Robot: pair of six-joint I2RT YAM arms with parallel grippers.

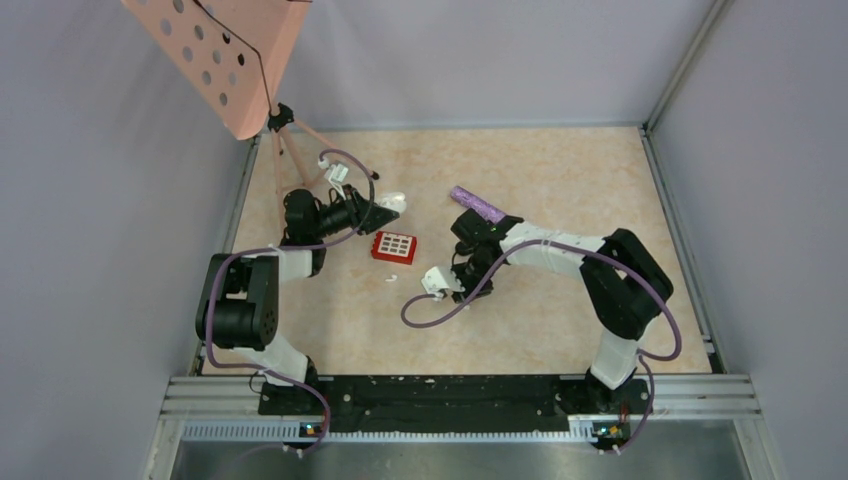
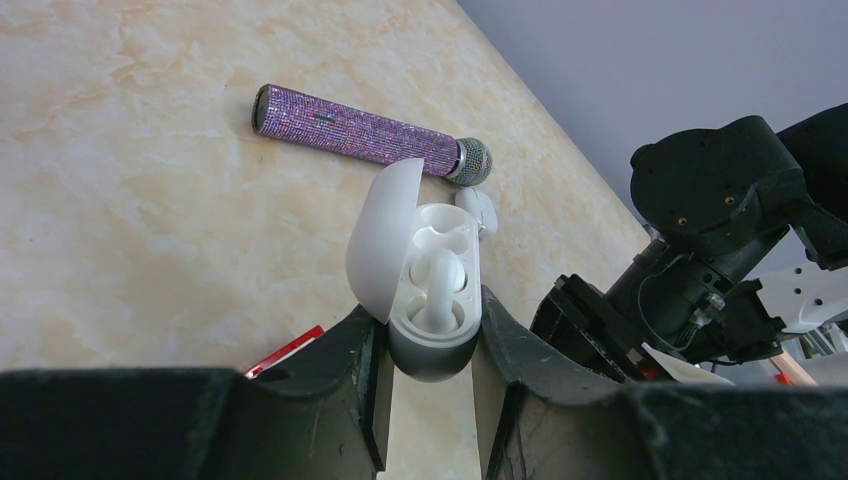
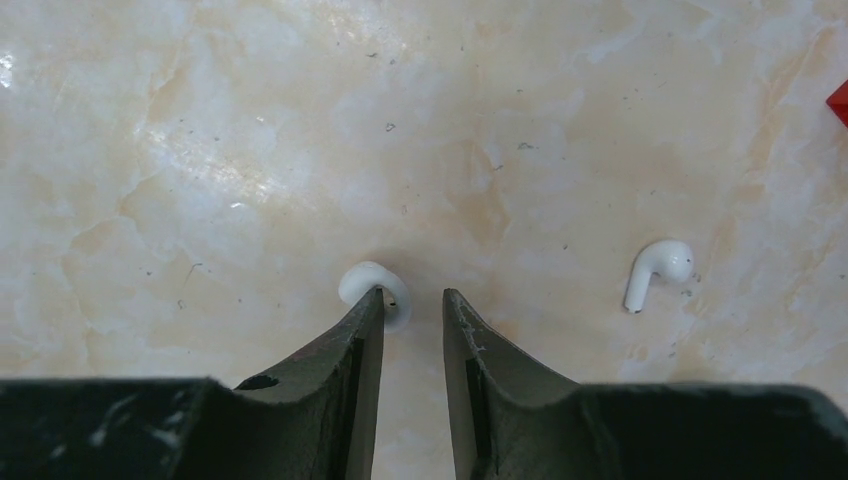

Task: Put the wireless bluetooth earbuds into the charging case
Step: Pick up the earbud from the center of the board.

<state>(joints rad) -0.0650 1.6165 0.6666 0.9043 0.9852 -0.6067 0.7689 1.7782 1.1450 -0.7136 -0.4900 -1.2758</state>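
My left gripper (image 2: 428, 312) is shut on the white charging case (image 2: 432, 350), pinching its rounded base well above the table. The case's lid (image 2: 380, 235) stands open, and one white earbud (image 2: 437, 285) lies in the case. In the top view the left gripper (image 1: 380, 212) is at the table's back left. My right gripper (image 3: 412, 293) points down at the table with its jaws apart. A second white earbud (image 3: 365, 282) lies against the left fingertip, partly hidden by it. A third white earbud (image 3: 655, 268) lies loose to the right, apart from the fingers.
A purple glitter microphone (image 2: 355, 135) lies behind the case, with a small white rounded piece (image 2: 482, 210) beside its head. A red keypad-like box (image 1: 393, 246) sits between the arms. A pink perforated stand (image 1: 220, 50) on a tripod fills the back left corner. Walls enclose the table.
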